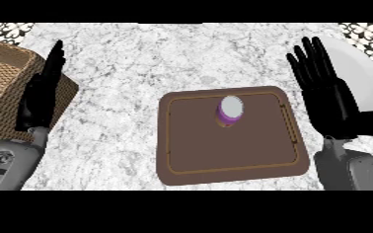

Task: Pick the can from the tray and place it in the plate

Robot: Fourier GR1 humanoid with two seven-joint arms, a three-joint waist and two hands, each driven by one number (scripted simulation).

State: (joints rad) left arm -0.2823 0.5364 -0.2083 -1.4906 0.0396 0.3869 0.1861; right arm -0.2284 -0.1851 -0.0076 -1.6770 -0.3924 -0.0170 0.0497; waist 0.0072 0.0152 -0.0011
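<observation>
The can (231, 109) is standing upright on the tray (218, 153), left of the right hand (334, 98) and apart from it, so nothing is holding it yet. That hand is hovering empty, fingers straight and spread, partly covering the white plate (357, 57) just behind it, which likely makes it the better hand for the pick. The left hand (40, 96) is resting open, edge-on, beside a wicker basket (15, 79) on the tabletop (146, 54).

one camera, up at the robot's head | faces steeply down onto the counter (146, 59) | close in, its top nearly fills the frame | single view
</observation>
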